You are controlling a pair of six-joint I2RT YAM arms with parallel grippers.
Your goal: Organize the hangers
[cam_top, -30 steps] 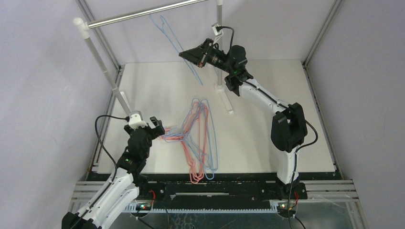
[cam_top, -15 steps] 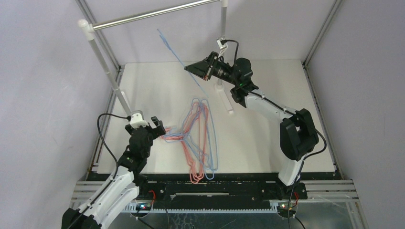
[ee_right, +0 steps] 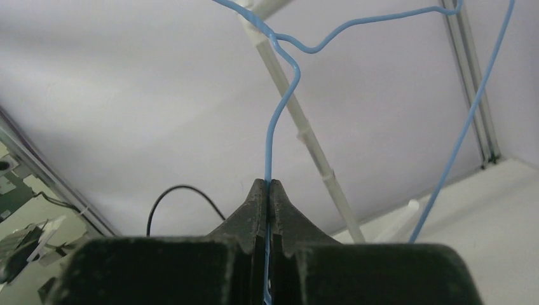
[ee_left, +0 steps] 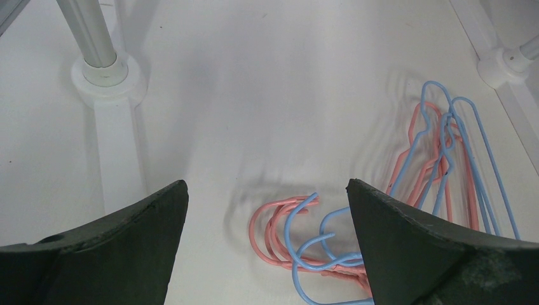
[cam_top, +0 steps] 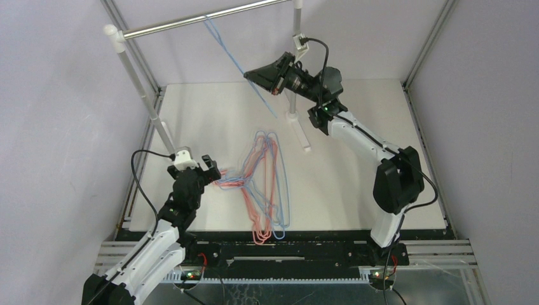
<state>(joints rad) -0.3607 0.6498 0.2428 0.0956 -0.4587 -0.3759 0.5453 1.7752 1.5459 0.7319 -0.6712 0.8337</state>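
A pile of several blue and pink wire hangers (cam_top: 264, 184) lies on the white table; their hooks (ee_left: 305, 235) show in the left wrist view. My left gripper (cam_top: 210, 168) is open and empty, low over the table at the hooks' left end (ee_left: 267, 210). My right gripper (cam_top: 251, 74) is raised high at the back and shut on a light blue hanger (cam_top: 235, 60). In the right wrist view the blue wire (ee_right: 279, 121) runs up from between the closed fingers (ee_right: 268, 187). The hanger's top reaches the silver rail (cam_top: 191, 21); whether it hooks on is unclear.
The rail stands on white posts: the left one (cam_top: 136, 82) with its base (ee_left: 102, 67) near my left gripper, the right one (cam_top: 295, 57) just behind my right gripper. Metal frame bars and grey walls enclose the table.
My right gripper has moved the blue hanger away from the rail and back, so its top now meets the rail again. The left arm and the pile have not moved.
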